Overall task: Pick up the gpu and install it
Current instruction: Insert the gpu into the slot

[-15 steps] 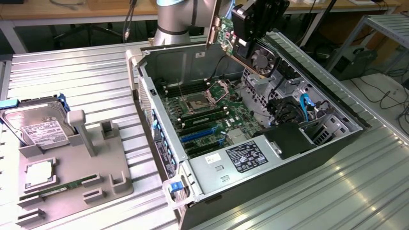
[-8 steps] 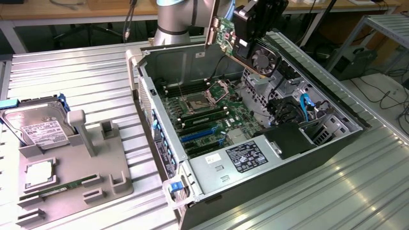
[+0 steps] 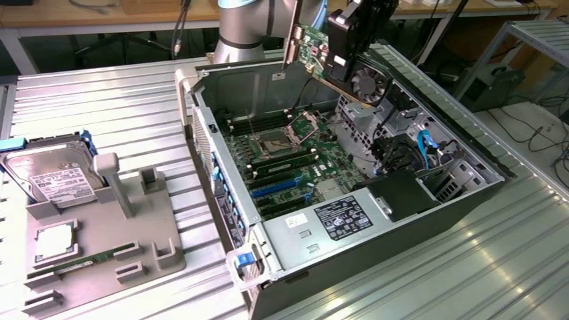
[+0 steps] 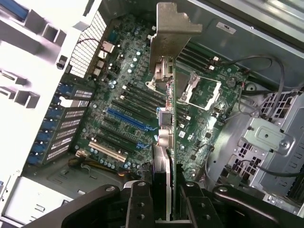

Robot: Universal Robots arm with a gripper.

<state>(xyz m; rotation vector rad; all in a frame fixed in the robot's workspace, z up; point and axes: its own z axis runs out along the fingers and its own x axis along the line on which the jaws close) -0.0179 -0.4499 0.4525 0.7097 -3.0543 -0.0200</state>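
Observation:
The gpu (image 3: pixel 308 45), a green card with a silvery bracket strip along one end, hangs tilted above the far end of the open computer case (image 3: pixel 462 200). My gripper (image 3: pixel 331 55) is shut on it, holding it well clear of the motherboard (image 3: pixel 294 160). In the wrist view the gpu (image 4: pixel 172 114) is seen edge-on, bracket end farthest from the camera, clamped between my gripper's (image 4: pixel 166 206) two black fingers (image 4: pixel 140 204). Beneath it lie the motherboard (image 4: pixel 118 95) and its blue expansion slots (image 4: pixel 128 121). The same blue slots (image 3: pixel 280 190) sit near the middle of the board in the exterior view.
A grey fixture (image 3: pixel 133 247) at the exterior view's left carries a hard drive (image 3: pixel 53 175), a silvery chip (image 3: pixel 55 241) and a green memory stick (image 3: pixel 84 261). Inside the case are a fan (image 3: pixel 367 83), blue cables (image 3: pixel 425 143) and a silvery power supply (image 3: pixel 342 220).

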